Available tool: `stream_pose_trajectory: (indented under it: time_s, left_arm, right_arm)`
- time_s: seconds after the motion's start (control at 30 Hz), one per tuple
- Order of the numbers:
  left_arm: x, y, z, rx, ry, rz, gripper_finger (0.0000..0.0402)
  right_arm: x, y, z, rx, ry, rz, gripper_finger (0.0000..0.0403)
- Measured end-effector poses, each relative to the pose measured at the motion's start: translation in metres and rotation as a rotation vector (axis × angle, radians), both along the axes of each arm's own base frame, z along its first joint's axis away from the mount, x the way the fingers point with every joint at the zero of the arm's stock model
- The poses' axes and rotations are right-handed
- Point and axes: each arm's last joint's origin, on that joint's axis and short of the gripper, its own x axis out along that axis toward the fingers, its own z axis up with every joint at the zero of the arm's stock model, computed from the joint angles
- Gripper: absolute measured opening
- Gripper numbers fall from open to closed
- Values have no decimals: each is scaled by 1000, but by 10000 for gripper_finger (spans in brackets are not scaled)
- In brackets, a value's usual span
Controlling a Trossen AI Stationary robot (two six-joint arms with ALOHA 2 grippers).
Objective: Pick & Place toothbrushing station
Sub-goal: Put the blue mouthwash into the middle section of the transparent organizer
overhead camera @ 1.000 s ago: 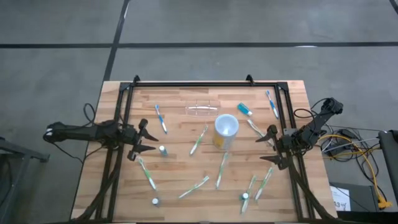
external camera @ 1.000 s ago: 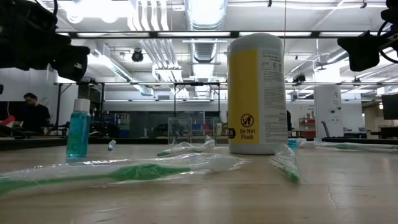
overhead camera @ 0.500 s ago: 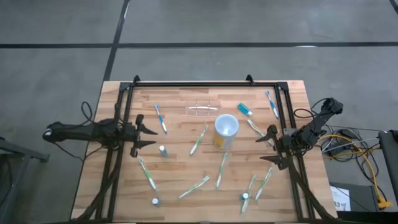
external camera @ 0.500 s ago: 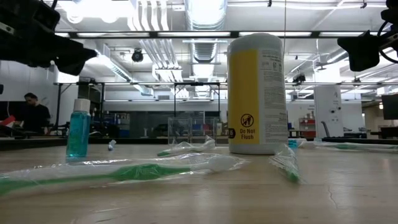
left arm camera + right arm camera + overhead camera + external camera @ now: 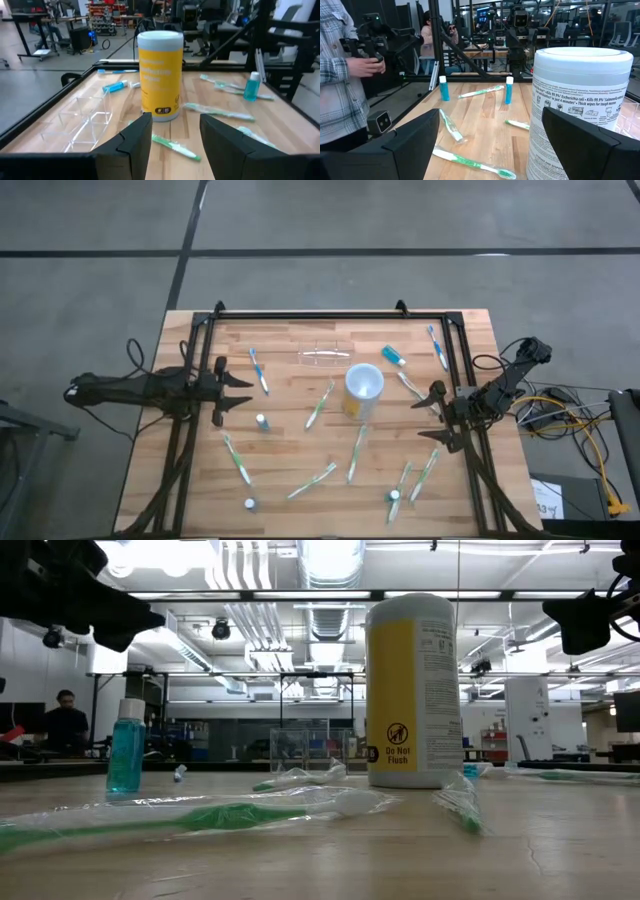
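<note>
The left pincer (image 5: 238, 390), fingers apart and empty, had been drawn back toward the tabletop (image 5: 290, 455) edge; the toothbrushing station (image 5: 326, 357) lay untouched at the far side. The right pincer (image 5: 437, 417) waited, spread wide.

Two slim black jointed arms, angular matte-black jaws, looping black cables, yellow cable bundle

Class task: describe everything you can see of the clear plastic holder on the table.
The holder is colourless, see-through plastic, faint against the wood. In the left wrist view it shows thin walls dividing it into open compartments, which look empty. It rests on the table's far half, beyond the yellow canister and apart from it. Nothing touches it; both grippers hang away at the table's sides.
</note>
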Motion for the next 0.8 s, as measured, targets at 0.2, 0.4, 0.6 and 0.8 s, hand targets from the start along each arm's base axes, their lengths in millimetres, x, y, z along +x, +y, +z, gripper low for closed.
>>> stream_pose_trajectory:
  time_s: [0.2, 0.4, 0.6, 0.8]
  left_arm:
    - [7, 1, 4, -15, 46, 48, 187]
    - [11, 1, 15, -66, 118, 63, 207]
    - [20, 0, 18, -124, 239, 89, 207]
    - [32, -1, 14, -137, 345, 91, 207]
  right_arm:
    - [0, 0, 0, 0, 0, 0, 347]
    - [0, 0, 0, 0, 0, 0, 343]
    - [0, 0, 0, 0, 0, 0, 348]
    - [0, 0, 0, 0, 0, 0, 347]
